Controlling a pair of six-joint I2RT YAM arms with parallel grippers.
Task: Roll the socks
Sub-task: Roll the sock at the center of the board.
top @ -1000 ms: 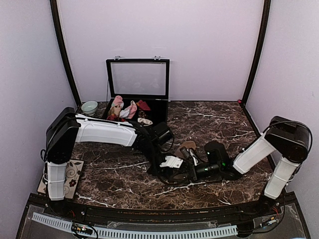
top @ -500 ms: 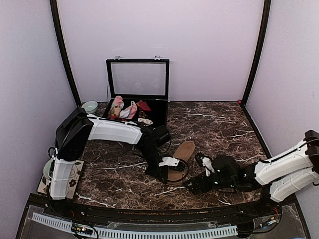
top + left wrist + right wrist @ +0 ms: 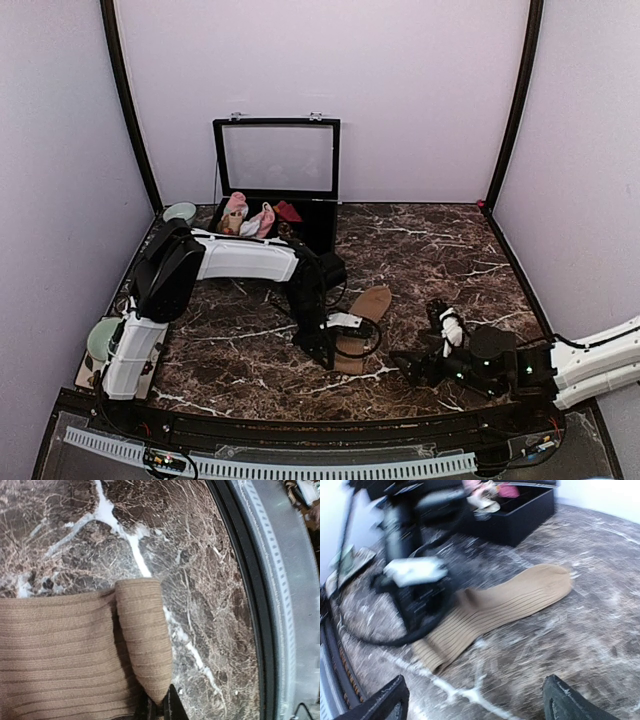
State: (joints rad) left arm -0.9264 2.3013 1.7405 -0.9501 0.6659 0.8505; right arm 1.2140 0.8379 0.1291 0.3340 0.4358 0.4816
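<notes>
A plain tan-brown ribbed sock (image 3: 362, 312) lies flat on the marble table (image 3: 430, 250), toe towards the back. My left gripper (image 3: 325, 352) is at its near cuff end. In the left wrist view the gripper (image 3: 161, 707) is shut on a folded-over flap of the sock (image 3: 142, 630), lifted over the rest of it. My right gripper (image 3: 410, 365) is raised at the near right, apart from the sock. In the right wrist view it (image 3: 480, 705) is open and empty, with the sock (image 3: 510, 602) ahead of it. The cream pair with dark patches is at the front edge of the black box.
An open black box (image 3: 320, 225) with a clear lid stands at the back, holding pink-and-white and dark red bundles (image 3: 250, 218). A green bowl (image 3: 180, 213) sits at the back left. Another bowl (image 3: 100, 340) sits on a patterned mat at the near left.
My right arm has pulled back from the sock to the near right corner. My left gripper stays at the cuff end; the sock now lies stretched out.
</notes>
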